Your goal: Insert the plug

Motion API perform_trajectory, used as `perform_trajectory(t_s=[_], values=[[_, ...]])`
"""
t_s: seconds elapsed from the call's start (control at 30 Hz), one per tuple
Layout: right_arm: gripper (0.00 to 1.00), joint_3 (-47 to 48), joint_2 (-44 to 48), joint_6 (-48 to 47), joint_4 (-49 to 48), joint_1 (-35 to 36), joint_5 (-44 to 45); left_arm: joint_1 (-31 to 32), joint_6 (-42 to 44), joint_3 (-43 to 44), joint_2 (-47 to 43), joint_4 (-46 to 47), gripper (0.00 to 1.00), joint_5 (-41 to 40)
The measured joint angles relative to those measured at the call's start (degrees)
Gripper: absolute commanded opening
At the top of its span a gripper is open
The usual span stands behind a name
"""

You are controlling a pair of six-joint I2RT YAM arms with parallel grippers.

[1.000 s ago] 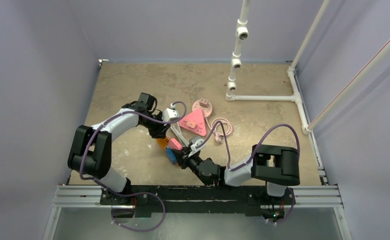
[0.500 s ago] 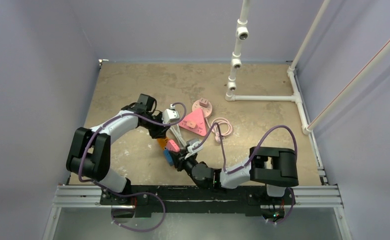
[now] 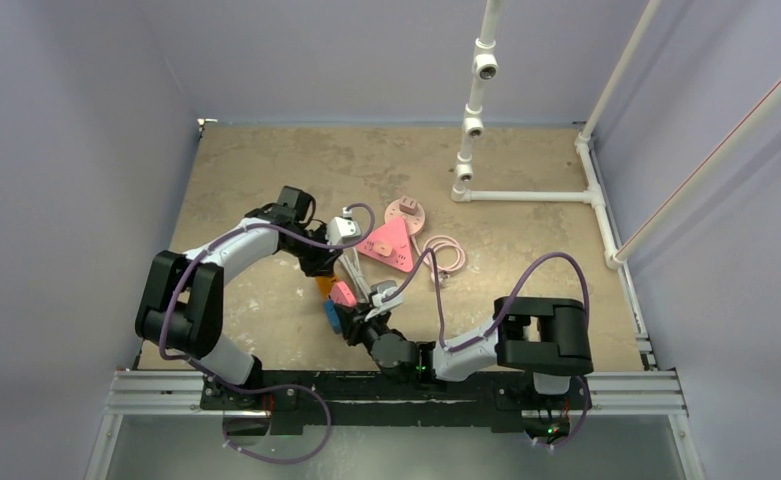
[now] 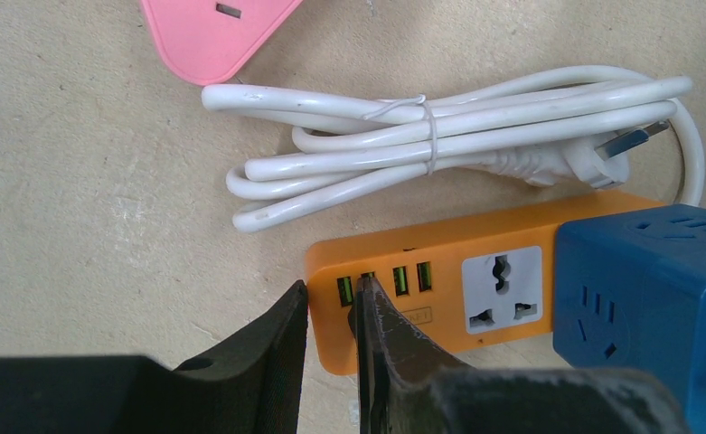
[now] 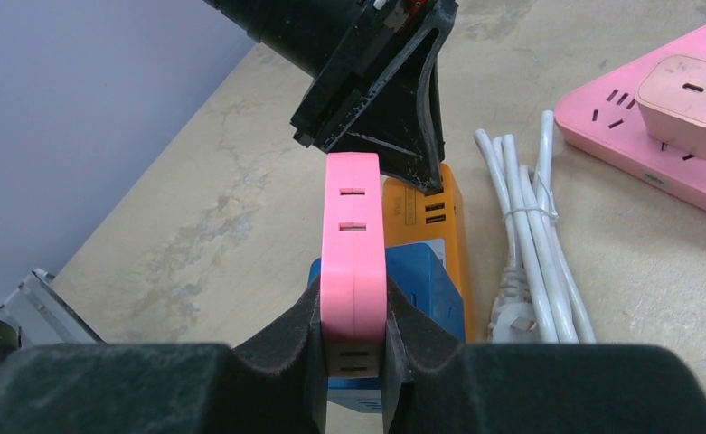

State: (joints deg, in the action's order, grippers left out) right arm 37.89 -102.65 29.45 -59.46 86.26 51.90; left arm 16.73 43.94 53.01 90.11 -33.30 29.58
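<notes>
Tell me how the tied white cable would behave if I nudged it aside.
The white cable is looped and cinched by a thin tie, so it would probably slide as one limp bundle rather than unravel. Its wall plug end sits loose, so that may swing. One strand seems to run behind the orange power strip, so it might tug that.
</notes>
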Motion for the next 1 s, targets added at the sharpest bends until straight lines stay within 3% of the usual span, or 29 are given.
perform_trajectory(t_s=[0.27, 0.7, 0.77, 0.87, 1.0], values=[[0.0, 1.6, -0.2, 3.1, 3.2, 0.4, 1.6, 0.0, -0.1, 0.0, 0.0, -0.1, 0.04, 0.0], [0.0, 10.2, -2.8, 11.2, 16.2, 2.3, 6.1, 0.0, -1.4, 1.0, -0.1, -2.3, 0.04, -1.9], [0.09, 11.0, -3.2, 13.2, 17.7, 2.8, 6.9, -0.1, -1.4, 1.1, -0.2, -2.7, 0.04, -2.4], [0.38, 11.3, -3.2, 16.3, 19.3, 2.8, 7.6, -0.1, -1.4, 1.2, -0.3, -3.2, 0.05, -3.0], [0.47, 13.4, -3.6, 20.1, 22.9, 3.6, 8.0, -0.1, -1.4, 1.6, -0.3, -4.2, 0.04, -3.7]])
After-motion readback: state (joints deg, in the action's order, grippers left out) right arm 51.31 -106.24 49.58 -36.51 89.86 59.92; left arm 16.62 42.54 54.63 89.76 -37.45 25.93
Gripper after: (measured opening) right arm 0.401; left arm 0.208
